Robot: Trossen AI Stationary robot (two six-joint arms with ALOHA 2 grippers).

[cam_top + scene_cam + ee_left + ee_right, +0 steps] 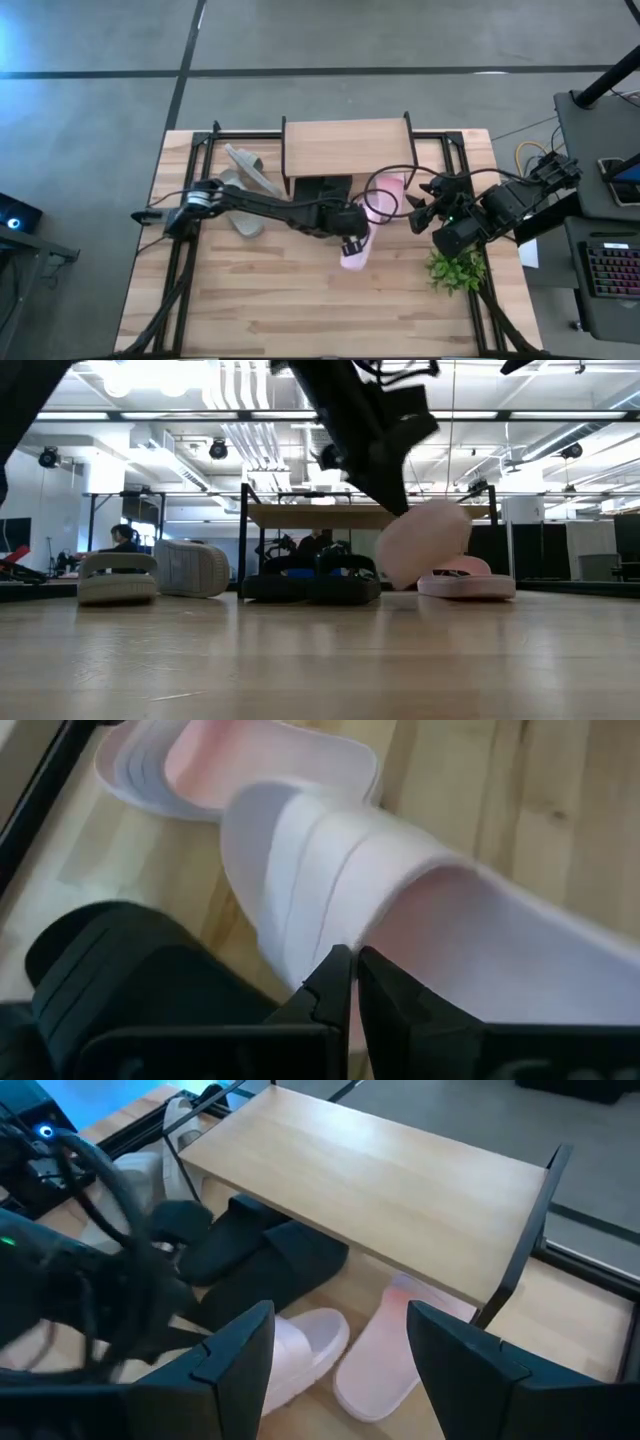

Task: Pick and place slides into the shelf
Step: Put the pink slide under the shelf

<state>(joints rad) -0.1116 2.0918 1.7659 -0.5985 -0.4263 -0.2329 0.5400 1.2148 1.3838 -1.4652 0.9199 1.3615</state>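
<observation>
My left gripper [352, 243] is shut on a pale pink slide [358, 258] in front of the shelf [345, 148], toward its right end. The shelf is a small rack with a light wood top and black legs. The second pink slide [386, 193] lies flat under the shelf's right end, and two black slides [320, 188] lie under its middle. Two light grey slides [246, 170] sit to the shelf's left, one [195, 568] tipped on its side. My right gripper [340, 1370] hangs open right of the shelf, touching nothing. My left gripper pinches the pink slide's wide strap [320, 890] at its edge, between the two fingers [335, 982], which come from above, slanting down. The slide [425, 545] hangs tilted below the gripper, lifted clear of the table.
A small green plant [458, 270] stands near the table's right edge, in front of the right arm. Black frame rails [195, 160] run along the table's left and right sides. Bare tabletop [300, 310] stretches along the near side. A person [124, 540] sits far off in the room.
</observation>
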